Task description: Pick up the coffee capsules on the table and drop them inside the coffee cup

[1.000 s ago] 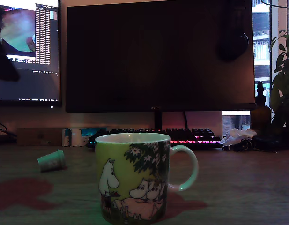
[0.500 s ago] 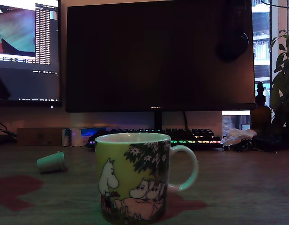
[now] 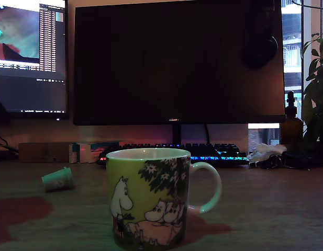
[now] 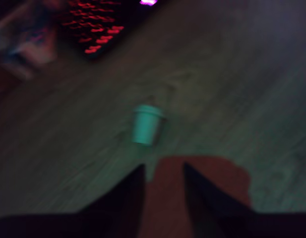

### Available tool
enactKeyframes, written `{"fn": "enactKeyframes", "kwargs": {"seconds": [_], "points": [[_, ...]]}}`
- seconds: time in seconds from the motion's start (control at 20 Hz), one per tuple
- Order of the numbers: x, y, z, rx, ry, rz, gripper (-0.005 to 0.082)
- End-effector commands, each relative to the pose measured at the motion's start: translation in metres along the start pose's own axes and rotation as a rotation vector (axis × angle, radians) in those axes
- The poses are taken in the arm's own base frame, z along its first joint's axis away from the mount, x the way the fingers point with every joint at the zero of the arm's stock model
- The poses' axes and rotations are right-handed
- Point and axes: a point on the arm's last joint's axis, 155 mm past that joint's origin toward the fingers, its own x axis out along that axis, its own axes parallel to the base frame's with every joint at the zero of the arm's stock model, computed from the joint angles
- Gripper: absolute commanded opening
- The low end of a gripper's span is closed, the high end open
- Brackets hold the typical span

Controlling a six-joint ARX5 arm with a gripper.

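Progress toward the goal, read from the exterior view's left to its right. Farthest left, a dark shape at the frame edge may be part of the arm; too little shows to be sure. Next, the pale mint green capsule (image 3: 58, 179) lies tipped on its side on the table (image 3: 266, 204), well apart from the coffee cup (image 3: 148, 197), which stands upright in the foreground with its handle toward the exterior view's right. Behind them sit a lit keyboard (image 3: 203, 152) and a dark monitor (image 3: 177, 60). The cup's interior is hidden from this low angle, so whether any capsule already lies inside cannot be told; no dark blue capsule is visible on the table in either view. In the wrist view, the gripper (image 4: 163, 173) hangs above the table with its two fingers parted by a narrow gap and nothing between them; the mint capsule (image 4: 146, 124) lies just ahead of the fingertips, untouched. Judged from this, the mint capsule has yet to be grasped, carried and released over the cup.
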Motion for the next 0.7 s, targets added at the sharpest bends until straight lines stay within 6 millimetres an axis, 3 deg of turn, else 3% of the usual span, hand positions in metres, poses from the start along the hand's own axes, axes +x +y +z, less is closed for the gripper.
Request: {"fn": "enactKeyframes", "kwargs": {"seconds": [0.0,0.35,0.65], "points": [[0.009,0.001,-0.005,0.029,0.025,-0.004,0.0545],[0.037,-0.004,-0.020,0.056,0.089,-0.067,0.0543],[0.030,-0.002,-0.013,0.038,0.122,-0.137,0.0531]]}}
